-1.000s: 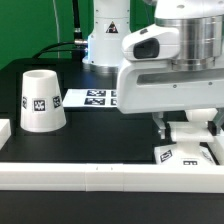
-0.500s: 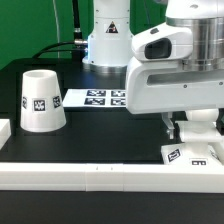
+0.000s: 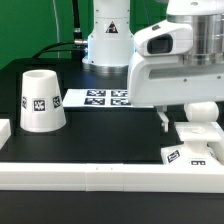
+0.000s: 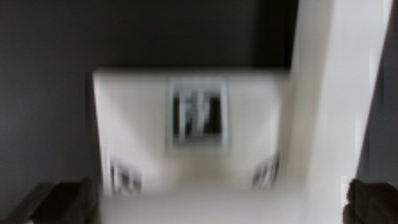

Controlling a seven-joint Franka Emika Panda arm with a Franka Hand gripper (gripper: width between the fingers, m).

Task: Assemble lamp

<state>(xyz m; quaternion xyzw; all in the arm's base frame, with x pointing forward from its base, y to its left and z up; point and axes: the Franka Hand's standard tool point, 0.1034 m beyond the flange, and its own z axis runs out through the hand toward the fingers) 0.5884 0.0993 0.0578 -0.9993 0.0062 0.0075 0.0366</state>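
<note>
White plastic base [image 3: 190, 152] lies flat at the exterior view's right, just beside the front border rail [image 3: 90, 176], with the gripper [image 3: 196, 128] directly above it. The wrist view is blurred, yet it shows the two dark fingertips [image 4: 61, 200] spread wide with nothing pinched, and the tagged square face of the base centred in the gap ahead of them. On this evidence the base sits straight below the fingers, so the approach is judged to be vertical. Being square, the base offers no long axis, and either pair of opposite edges could serve. The shade [image 3: 42, 100] stands mouth down, well apart at the exterior view's left.
</note>
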